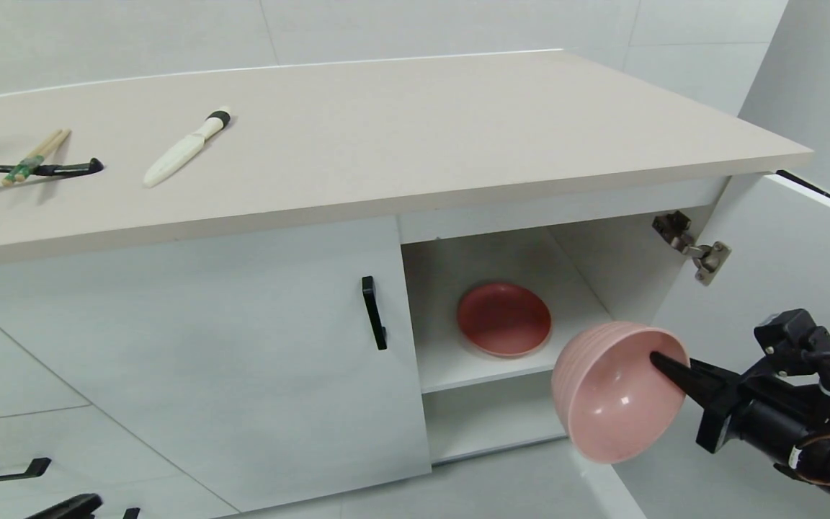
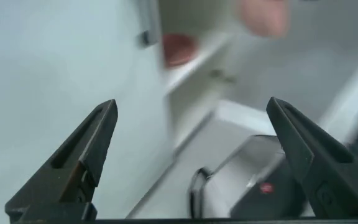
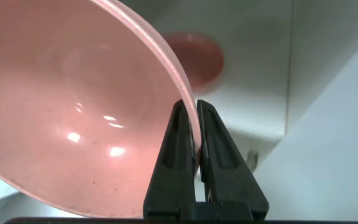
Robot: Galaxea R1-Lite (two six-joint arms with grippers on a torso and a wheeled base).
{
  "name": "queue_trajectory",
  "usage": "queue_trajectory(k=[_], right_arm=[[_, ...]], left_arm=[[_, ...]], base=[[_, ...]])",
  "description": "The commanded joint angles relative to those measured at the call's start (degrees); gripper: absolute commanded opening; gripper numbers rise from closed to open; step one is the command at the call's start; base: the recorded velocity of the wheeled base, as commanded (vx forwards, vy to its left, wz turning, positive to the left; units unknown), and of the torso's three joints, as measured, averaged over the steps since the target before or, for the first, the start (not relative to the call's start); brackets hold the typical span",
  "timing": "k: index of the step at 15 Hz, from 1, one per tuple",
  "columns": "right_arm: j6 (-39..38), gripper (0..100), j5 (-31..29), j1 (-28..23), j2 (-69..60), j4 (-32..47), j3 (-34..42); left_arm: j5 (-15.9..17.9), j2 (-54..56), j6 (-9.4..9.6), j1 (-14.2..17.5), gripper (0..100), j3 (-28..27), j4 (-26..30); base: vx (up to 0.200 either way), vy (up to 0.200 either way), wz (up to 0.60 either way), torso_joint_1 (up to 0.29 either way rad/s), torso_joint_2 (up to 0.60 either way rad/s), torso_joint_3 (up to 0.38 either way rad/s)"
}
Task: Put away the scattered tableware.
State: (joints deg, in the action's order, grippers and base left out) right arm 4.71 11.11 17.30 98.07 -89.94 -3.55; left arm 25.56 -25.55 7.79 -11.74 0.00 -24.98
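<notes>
A white tiled wall (image 1: 386, 29) rises behind the white cabinet (image 1: 242, 346). The cabinet's beige countertop (image 1: 422, 130) spans its full width. Its right door (image 1: 782, 274) stands swung open on a metal hinge (image 1: 692, 245), and its left door is closed, with a black handle (image 1: 374, 312). Just outside the cabinet's opening, the right gripper (image 1: 656, 358) pinches the rim of a ribbed pink bowl (image 1: 606, 393), tipped on its side. A red plate (image 1: 503, 318) lies on the cabinet's inner shelf (image 1: 451, 360). On the cabinet's top, toward its left end, lie a cream knife (image 1: 184, 148) and, further left, chopsticks (image 1: 34, 156) across a black utensil (image 1: 62, 170). The left gripper (image 2: 190, 102) is spread wide in front of the cabinet.
</notes>
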Motion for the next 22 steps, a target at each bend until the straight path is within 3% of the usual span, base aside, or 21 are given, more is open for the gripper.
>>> queue_trajectory(k=[1,3,5,7,8,9,10,12,18,22], right_arm=[[-0.1,0,0.1,0.5,1.9,-0.1,0.2],[-0.3,0,0.0,1.1,3.4,-0.1,-0.2],[-4.3,0,-2.8,0.3,4.9,-0.1,0.1],[-9.2,0,-5.8,0.2,9.1,-0.1,-2.3],[-9.2,0,-6.0,0.2,10.6,-0.1,-4.4],[-9.2,0,-6.0,0.4,11.9,-0.1,-7.4],[-9.3,0,-5.7,0.5,12.7,-0.1,-10.3],[-9.3,0,-5.5,0.5,15.3,-0.1,-16.4],[-9.3,0,-5.4,0.5,21.0,-0.1,-25.8],[-9.3,0,-5.4,0.7,20.1,4.1,-29.9]], left_arm=[[-4.6,23.4,-5.5,10.5,100,0.0,13.0],[-6.5,25.6,-7.79,12.0,100,0.0,16.4],[-8.1,25.6,-6.65,12.0,100,0.0,13.7],[-16.2,25.6,-0.85,12.0,100,0.0,13.5],[-20.4,25.6,1.35,12.1,100,0.0,17.8],[-22.8,25.6,1.53,12.0,100,0.0,22.8],[-23.3,25.6,-0.76,12.0,100,0.0,22.7],[-23.3,25.6,-1.55,12.0,100,0.0,24.9],[-23.2,25.6,-1.29,12.0,100,0.0,24.7],[-23.4,25.6,-1.64,12.0,100,0.0,24.7]], base=[[0.0,0.0,0.0,0.0,0.0,0.0],[0.0,0.0,0.0,0.0,0.0,0.0],[0.0,0.0,0.0,0.0,0.0,0.0],[0.0,0.0,0.0,0.0,0.0,0.0],[0.0,0.0,0.0,0.0,0.0,0.0],[0.0,0.0,0.0,0.0,0.0,0.0],[0.0,0.0,0.0,0.0,0.0,0.0],[0.0,0.0,0.0,0.0,0.0,0.0],[0.0,0.0,0.0,0.0,0.0,0.0],[0.0,0.0,0.0,0.0,0.0,0.0]])
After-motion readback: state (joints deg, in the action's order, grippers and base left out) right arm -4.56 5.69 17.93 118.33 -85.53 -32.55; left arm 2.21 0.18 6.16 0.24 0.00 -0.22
